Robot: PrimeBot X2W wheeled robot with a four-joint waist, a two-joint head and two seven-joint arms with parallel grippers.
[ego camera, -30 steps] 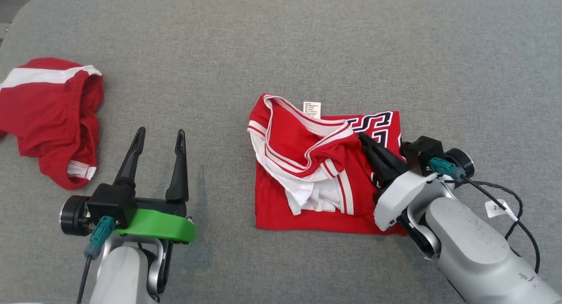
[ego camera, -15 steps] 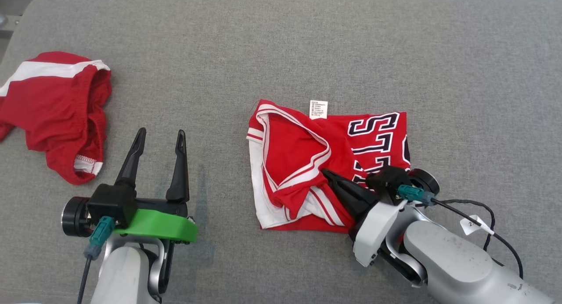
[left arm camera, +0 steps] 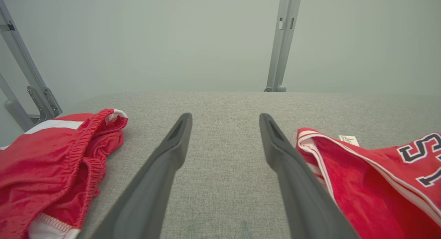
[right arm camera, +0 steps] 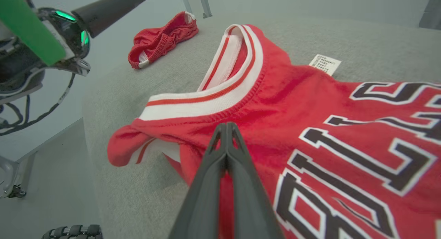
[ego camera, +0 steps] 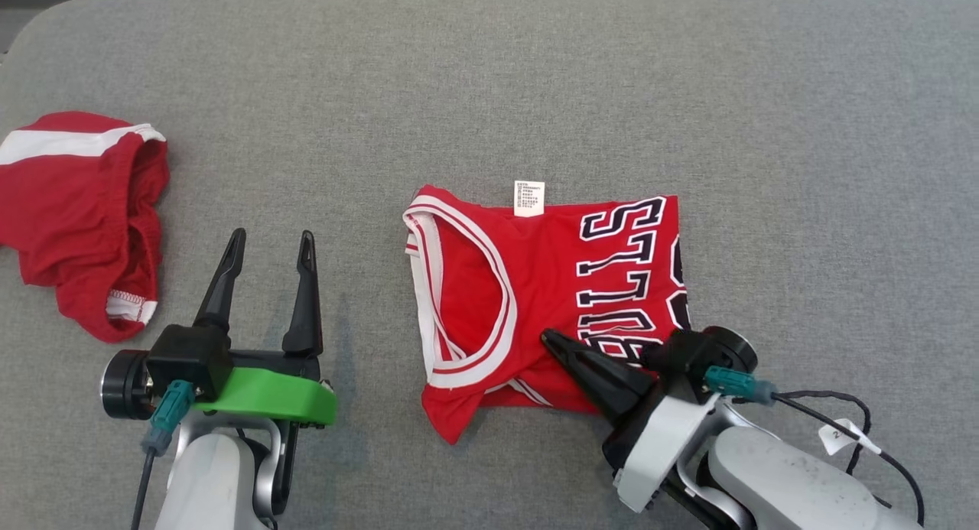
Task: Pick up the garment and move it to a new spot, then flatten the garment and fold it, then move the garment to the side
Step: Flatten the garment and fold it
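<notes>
Red jersey (ego camera: 589, 278) lies on desk (ego camera: 489, 86), long axis across robot's front. Nearer: right gripper (ego camera: 549, 339), jaws pressed together on jersey's near edge, pinch unclear. Farther: left gripper (ego camera: 271, 237), jaws spread, well left of jersey.

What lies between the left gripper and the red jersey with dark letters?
Just bare grey fabric tabletop lies between the left gripper and the red jersey, as the head view shows.

Lab: grey padded table (ego camera: 489, 71), metal frame post (left arm camera: 282, 42), bare wall (left arm camera: 137, 42)
</notes>
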